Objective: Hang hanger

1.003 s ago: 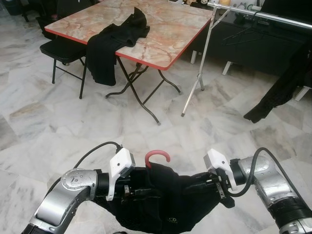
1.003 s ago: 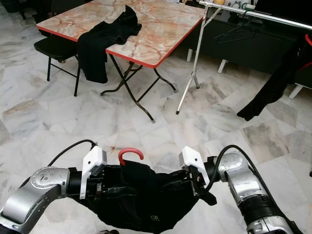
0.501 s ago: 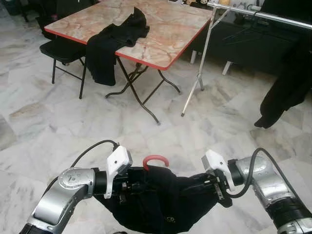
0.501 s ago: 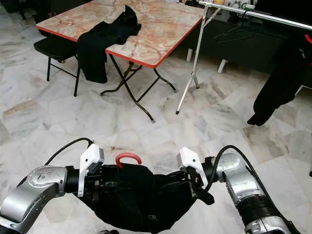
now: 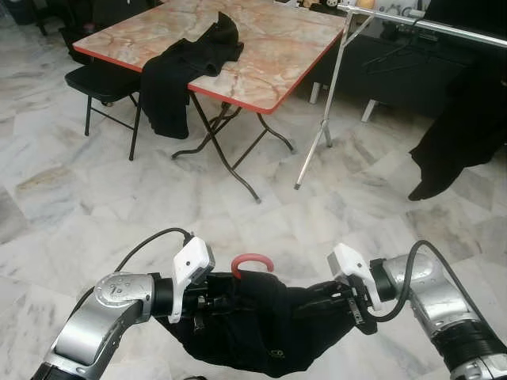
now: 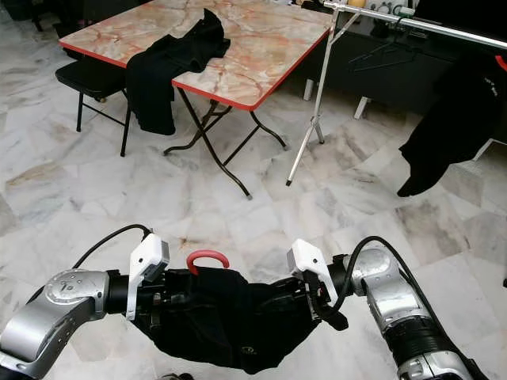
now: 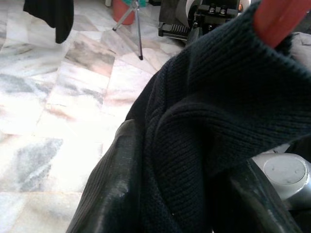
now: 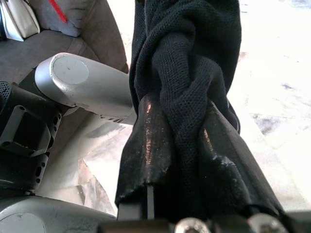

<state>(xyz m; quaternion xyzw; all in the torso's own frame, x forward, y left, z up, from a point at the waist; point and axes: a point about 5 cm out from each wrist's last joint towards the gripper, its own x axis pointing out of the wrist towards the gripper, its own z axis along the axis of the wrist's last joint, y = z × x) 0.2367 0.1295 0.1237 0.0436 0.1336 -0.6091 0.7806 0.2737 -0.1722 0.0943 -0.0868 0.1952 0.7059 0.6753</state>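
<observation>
A black knitted garment (image 5: 265, 328) hangs on a hanger with a red hook (image 5: 252, 263), held low in front of me between both arms. My left gripper (image 5: 207, 304) is shut on the garment's left shoulder, and its black fingers (image 7: 114, 194) pinch the knit. At the garment's right shoulder my right gripper (image 5: 331, 299) is shut on the bunched cloth (image 8: 187, 97). A silver clothes rail (image 5: 420, 24) on a slanted leg stands at the far right, with a black garment (image 5: 459, 131) hanging from it.
A folding table (image 5: 269, 55) with a marble-look top and red edge stands ahead on the left, a black garment (image 5: 178, 75) draped over its side. A black chair (image 5: 95, 83) sits at its left. Pale marble floor (image 5: 119, 206) lies between me and the rail.
The garment hanging on the far rail has swung, its lower end lifting. The held garment and both grippers sit almost where they were a second ago.
</observation>
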